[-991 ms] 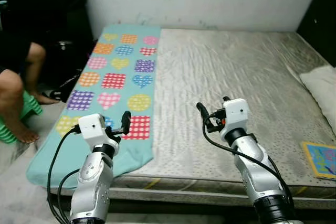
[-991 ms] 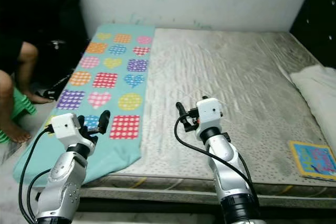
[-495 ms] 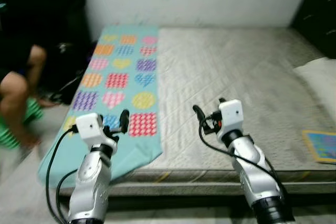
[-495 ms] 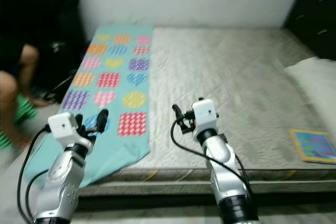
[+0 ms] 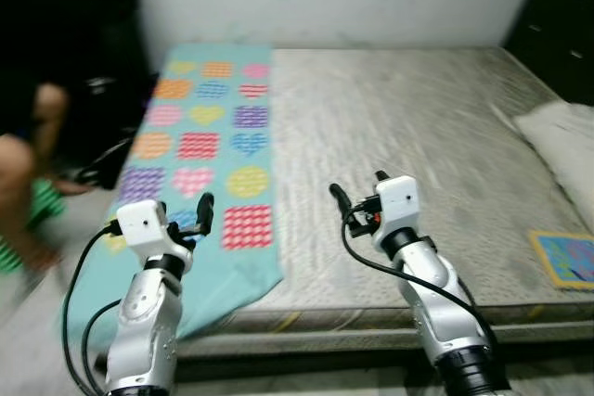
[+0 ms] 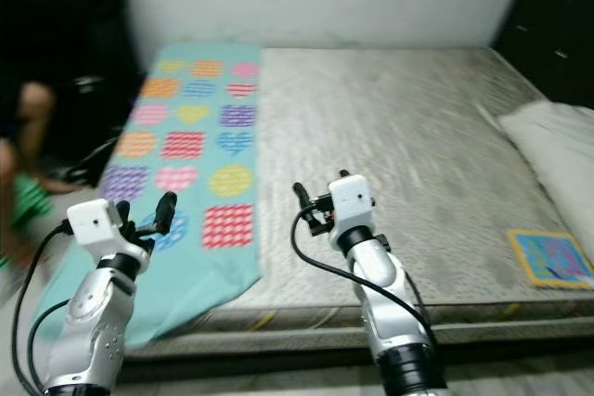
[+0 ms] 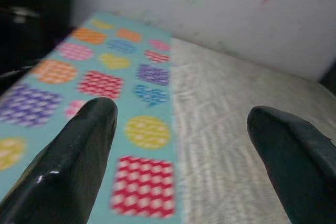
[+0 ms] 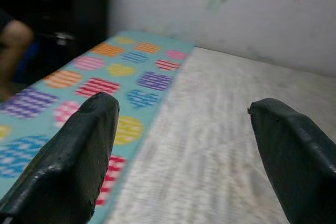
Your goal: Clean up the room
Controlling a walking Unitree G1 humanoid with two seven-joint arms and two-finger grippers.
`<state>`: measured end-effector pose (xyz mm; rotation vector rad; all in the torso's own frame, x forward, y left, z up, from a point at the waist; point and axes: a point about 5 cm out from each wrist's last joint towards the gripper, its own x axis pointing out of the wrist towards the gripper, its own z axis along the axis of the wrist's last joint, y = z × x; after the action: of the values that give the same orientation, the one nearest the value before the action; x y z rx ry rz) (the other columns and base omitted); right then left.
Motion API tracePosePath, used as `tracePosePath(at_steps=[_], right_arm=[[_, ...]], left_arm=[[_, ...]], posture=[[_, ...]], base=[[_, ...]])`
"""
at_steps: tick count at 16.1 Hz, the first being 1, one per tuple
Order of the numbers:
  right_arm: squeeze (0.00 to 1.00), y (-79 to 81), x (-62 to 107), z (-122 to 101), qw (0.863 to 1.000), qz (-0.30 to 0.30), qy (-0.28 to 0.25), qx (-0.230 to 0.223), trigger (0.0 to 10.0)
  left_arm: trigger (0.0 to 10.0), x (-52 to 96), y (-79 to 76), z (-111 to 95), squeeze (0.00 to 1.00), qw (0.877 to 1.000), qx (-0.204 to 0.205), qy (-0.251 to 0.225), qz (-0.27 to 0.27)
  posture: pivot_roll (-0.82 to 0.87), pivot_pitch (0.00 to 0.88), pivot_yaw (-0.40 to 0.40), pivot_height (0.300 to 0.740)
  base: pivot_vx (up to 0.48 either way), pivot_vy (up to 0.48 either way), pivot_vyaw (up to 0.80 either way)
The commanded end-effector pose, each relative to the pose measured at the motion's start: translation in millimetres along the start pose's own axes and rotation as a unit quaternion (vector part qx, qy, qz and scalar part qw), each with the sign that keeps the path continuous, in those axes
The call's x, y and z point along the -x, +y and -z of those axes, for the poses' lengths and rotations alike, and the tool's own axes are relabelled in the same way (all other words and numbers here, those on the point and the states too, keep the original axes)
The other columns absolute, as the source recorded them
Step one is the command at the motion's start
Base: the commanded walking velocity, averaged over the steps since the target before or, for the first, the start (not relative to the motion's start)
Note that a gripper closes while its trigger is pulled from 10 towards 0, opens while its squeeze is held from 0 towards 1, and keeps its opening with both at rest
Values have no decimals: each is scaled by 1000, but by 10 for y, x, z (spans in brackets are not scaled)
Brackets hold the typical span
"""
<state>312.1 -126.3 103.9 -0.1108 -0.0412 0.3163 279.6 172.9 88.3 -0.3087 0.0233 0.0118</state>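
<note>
Claws both released — left claw (image 5: 182, 217) over the teal patterned sheet (image 5: 209, 132), right claw (image 5: 358, 203) over the bare mattress (image 5: 418, 127) — we'd pinch the sheet's near edge first.

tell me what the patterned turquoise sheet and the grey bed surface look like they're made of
The turquoise sheet with coloured hearts and circles looks like thin woven cloth: matte, and it drapes limply over the bed's edge. The grey bed surface appears to be a bare quilted fabric mattress, matte with stitched ripples, though blur hides the weave.
</note>
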Motion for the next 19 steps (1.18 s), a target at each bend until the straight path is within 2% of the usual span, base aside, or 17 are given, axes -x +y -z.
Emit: tracePosePath(at_steps=[1,4,6,19], right_arm=[[0,-84,23,12,1000,11,4,6,10000],[0,-78,21,18,1000,11,5,4,10000],[0,-76,21,20,1000,11,5,3,10000],[0,-94,28,49,1000,11,11,8,10000]], left_arm=[[10000,-15,-79,21,0,1000,3,7,8],[10000,-30,-58,49,0,1000,0,18,-12],[10000,-34,-73,45,0,1000,5,16,-1],[10000,-38,-72,59,0,1000,5,22,-4]], posture=[[-169,0,-2,740],[-167,0,-2,740],[-166,0,-2,740],[-167,0,-3,740]], base=[[0,0,0],[0,0,0],[0,142,0],[0,480,0]])
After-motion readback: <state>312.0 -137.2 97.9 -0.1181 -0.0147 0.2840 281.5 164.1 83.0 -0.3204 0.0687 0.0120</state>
